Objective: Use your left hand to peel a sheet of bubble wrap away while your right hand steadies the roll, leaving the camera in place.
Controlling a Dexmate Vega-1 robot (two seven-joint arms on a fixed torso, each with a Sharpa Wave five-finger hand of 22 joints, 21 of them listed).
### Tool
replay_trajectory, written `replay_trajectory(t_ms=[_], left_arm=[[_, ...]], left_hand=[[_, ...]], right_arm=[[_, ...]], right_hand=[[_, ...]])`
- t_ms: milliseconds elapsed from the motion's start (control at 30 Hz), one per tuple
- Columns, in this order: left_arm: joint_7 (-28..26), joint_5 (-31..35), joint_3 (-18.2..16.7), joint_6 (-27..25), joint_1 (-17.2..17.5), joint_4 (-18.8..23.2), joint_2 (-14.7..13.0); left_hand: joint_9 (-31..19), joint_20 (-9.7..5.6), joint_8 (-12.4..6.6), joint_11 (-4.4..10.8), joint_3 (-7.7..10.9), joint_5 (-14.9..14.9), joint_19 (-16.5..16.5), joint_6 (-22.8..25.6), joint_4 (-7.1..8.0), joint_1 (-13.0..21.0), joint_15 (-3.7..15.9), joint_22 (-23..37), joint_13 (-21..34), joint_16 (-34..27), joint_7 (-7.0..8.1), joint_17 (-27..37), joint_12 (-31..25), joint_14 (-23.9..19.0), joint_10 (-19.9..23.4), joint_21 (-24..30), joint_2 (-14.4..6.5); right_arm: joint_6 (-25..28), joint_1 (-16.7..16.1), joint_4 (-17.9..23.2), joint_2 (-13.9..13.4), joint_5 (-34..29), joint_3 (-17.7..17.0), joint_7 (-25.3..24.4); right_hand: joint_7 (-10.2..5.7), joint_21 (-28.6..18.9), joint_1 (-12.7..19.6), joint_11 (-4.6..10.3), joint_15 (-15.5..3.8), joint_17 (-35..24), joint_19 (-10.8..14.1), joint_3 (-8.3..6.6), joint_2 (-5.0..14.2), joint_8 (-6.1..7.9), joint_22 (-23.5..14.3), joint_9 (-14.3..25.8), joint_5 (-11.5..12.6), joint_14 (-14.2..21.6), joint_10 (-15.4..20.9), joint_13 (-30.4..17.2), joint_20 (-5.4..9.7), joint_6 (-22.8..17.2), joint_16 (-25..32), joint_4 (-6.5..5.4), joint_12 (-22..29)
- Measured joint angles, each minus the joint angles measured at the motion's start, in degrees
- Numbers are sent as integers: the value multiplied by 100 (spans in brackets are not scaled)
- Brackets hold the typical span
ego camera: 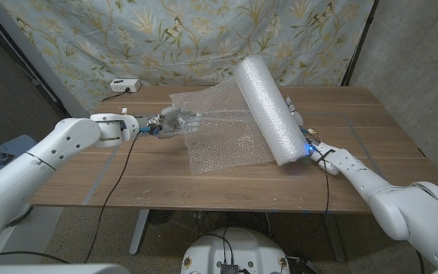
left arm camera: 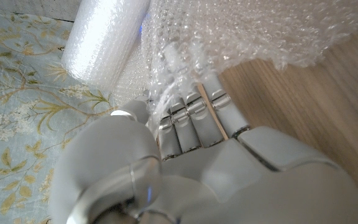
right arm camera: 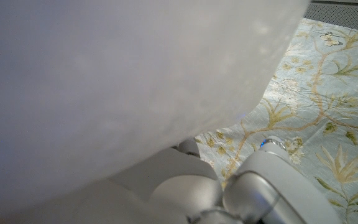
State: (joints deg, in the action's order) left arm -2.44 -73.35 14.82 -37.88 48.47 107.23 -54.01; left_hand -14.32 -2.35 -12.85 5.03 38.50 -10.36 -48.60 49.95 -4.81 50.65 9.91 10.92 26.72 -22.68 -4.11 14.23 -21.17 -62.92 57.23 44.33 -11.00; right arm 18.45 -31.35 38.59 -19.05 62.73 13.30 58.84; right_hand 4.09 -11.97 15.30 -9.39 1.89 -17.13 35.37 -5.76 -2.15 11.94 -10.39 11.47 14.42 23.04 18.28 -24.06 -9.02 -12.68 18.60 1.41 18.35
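Observation:
A thick white roll of bubble wrap (ego camera: 268, 106) is held up above the wooden table (ego camera: 371, 114), running from the back middle toward the front right. A loose clear sheet (ego camera: 219, 129) spreads from it to the left. My left hand (ego camera: 170, 122) grips the sheet's left edge; the left wrist view shows its fingers (left arm camera: 194, 115) closed on bunched wrap (left arm camera: 241, 37), with the roll (left arm camera: 101, 40) beyond. My right hand (ego camera: 303, 137) sits against the roll's right side near its front end, mostly hidden. The roll (right arm camera: 117, 74) looms blurred over that hand (right arm camera: 185, 186) in the right wrist view.
A small white box (ego camera: 124, 85) with a cable stands at the table's back left corner. A flower-patterned cloth (ego camera: 204, 38) hangs behind the table. Black cables run across the table's left front and right front parts.

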Motion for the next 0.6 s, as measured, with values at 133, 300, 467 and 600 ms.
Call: replay_trajectory(t_ms=[133, 300, 467, 600], left_arm=[[16, -7, 0, -31, -2, 13, -22], [30, -21, 0, -72, -28, 33, -52], [32, -62, -1, -116, -35, 49, -76], [27, -96, -15, -133, -32, 61, -89]], left_hand=[[1, 0, 0, 0, 0, 0, 0, 0, 0, 0, 0, 0, 0, 0, 0, 0, 0, 0, 0, 0, 0], [5, 0, 12, 0, -1, 0, 0, 0, 0, 0, 0, 0, -1, 0, 0, 0, 0, 0, 0, 1, 0], [7, -15, 13, 0, -1, 0, 15, 0, -1, 0, 0, 1, -1, 0, 0, 0, 0, 0, 0, 0, 0], [8, -31, 23, 0, -1, 0, 31, 0, -1, 0, 0, 1, -1, -2, 0, -1, 22, 0, 0, 46, 0]], right_arm=[[-21, -7, -3, -4, 2, -26, -7], [-60, -27, -6, -8, 26, -61, -15], [-68, -67, 37, -23, 62, -95, -64], [-62, -99, 83, -40, 82, -114, -109]], right_hand=[[0, 0, 0, 0, 0, -2, 0, 0, 0, 0, 0, 0, 21, 0, 0, 1, 0, 0, 0, 0, 0], [0, 0, -23, 0, 0, -5, 0, 25, 23, 0, 0, 0, 21, 0, 0, 1, 0, 0, 0, -22, 0], [0, 0, -46, 0, 1, -4, 0, 40, 0, 0, 0, 0, 42, 0, 0, 2, 0, 0, 0, -8, 0], [0, 0, -46, 14, 1, -4, 0, 40, 0, 0, 1, 0, 42, 0, 14, 1, 0, 0, 0, -8, 0]])
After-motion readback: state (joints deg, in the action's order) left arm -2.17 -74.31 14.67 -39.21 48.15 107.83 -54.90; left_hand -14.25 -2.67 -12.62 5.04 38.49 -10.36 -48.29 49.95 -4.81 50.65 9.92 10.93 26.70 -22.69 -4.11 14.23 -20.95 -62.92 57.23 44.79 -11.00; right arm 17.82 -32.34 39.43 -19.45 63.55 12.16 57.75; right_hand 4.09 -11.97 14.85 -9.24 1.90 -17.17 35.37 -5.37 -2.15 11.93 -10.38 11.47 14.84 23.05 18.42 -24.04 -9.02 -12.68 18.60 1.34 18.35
